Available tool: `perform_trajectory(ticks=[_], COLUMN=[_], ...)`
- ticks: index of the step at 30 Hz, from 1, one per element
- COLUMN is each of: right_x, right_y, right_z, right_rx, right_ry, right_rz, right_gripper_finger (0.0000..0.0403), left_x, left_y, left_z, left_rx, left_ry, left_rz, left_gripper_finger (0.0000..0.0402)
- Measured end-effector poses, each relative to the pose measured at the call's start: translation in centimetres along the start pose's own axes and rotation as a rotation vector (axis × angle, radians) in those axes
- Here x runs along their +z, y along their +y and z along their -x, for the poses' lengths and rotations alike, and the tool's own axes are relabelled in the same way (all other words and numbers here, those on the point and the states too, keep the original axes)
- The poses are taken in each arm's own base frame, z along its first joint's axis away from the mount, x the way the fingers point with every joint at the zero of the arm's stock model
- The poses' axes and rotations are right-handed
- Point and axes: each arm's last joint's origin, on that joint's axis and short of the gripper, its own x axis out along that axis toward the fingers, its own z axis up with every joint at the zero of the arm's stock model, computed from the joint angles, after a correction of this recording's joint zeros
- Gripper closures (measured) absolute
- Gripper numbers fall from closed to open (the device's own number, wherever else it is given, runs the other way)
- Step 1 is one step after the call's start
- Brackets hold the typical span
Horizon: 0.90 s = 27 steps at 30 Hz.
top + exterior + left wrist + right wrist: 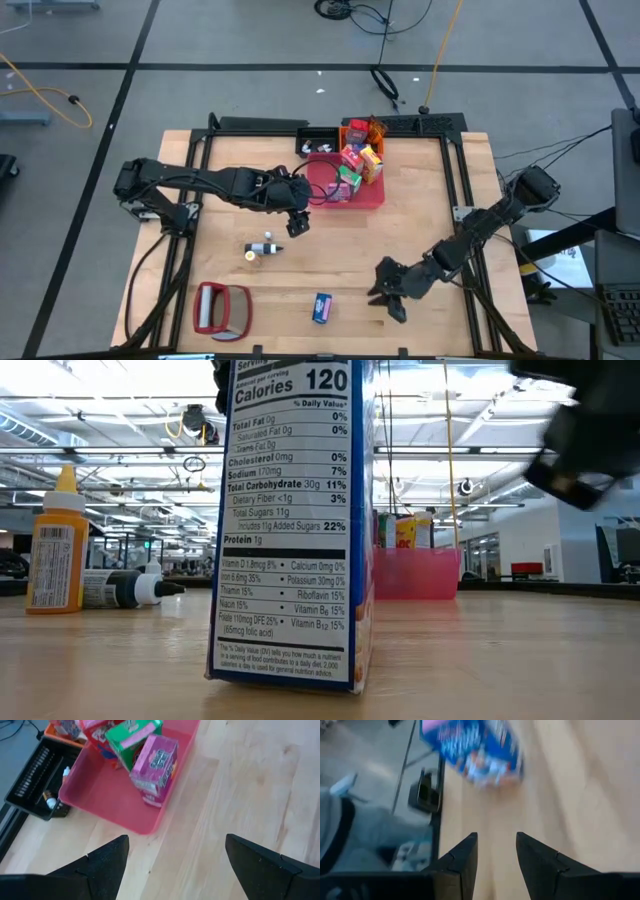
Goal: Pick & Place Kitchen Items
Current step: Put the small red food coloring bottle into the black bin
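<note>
A blue carton (321,308) stands upright on the table near its front edge, and it is blurred ahead of my right gripper's fingers in the right wrist view (472,750). My right gripper (380,292) (496,840) hovers just to the carton's right, open by a narrow gap with nothing in it. The red tray (372,198) at the far middle holds pink (156,765) and green (131,740) packets and red and yellow cartons. My left gripper (298,224) (175,845) hangs wide open above the table by the tray's near left corner. An upright yellow bottle (55,540) and a lying bottle (120,588) rest left of centre.
A red-framed silvery flat object (222,308) lies at the near left. A black bin (35,775) with tiny bottles (50,800) sits behind the tray. A dark frame (455,180) rims the table. Bare wood lies between the tray and the blue carton.
</note>
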Motion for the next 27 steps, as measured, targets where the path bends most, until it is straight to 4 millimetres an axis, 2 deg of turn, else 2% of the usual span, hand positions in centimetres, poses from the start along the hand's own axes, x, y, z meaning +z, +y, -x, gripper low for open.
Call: perform_trajectory(ticks=[6,9,14,20,27], right_x=[-2.1,-2.3,-2.2,-3.1,-3.9], right_y=[0.0,-0.1,0.4,0.4,-0.6], right_z=[0.5,1.3,3.6,6.3,7.7], right_rx=[-0.030,-0.049,-0.060,-0.162,-0.334], right_ry=[0.207,0.276,0.297,0.371,0.408], right_rz=[-0.151,-0.253,-0.306,-0.430,-0.594], right_gripper_finger=[0.0277,0.0277,0.0277,0.0277,0.0277], left_x=[0.3,0.3,0.3,0.3,0.3], left_y=[-0.1,-0.1,-0.1,-0.1,-0.1], left_z=[0.0,0.0,0.0,0.0,0.0], left_rx=[-0.011,-0.010,-0.010,-0.010,-0.001], left_ry=[-0.032,-0.030,-0.030,-0.030,-0.032], left_rz=[0.009,0.007,-0.002,-0.003,-0.010], left_gripper_finger=[0.0066,0.0066,0.0066,0.0066,0.0066])
